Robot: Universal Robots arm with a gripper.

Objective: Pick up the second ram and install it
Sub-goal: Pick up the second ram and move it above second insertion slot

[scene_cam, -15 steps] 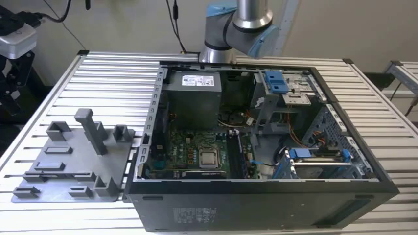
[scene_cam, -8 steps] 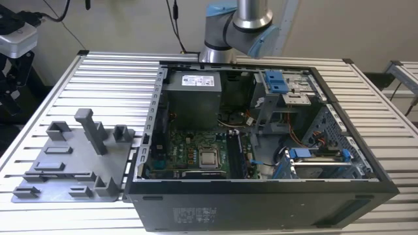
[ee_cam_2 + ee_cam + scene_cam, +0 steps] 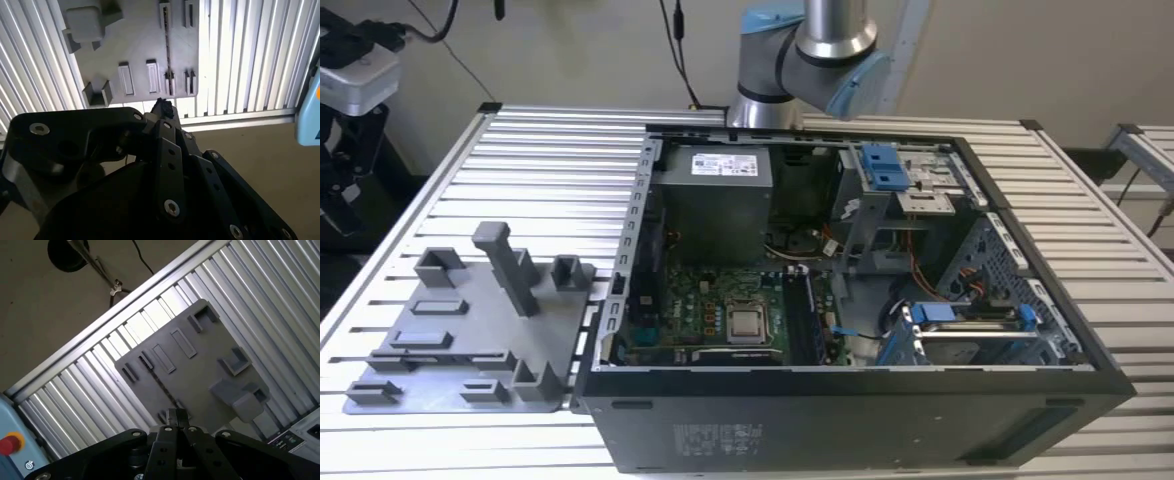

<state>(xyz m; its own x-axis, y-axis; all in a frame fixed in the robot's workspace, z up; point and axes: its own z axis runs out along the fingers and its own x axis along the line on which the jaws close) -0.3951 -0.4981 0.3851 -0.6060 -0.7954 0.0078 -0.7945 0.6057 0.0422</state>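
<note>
Exterior view: a motherboard is housed in an open computer case, with a grey fixture tray set beside it. The second ram, a thin dark strip, is slotted edge-on in that tray beneath the gripper, which is closed on nothing.
</note>
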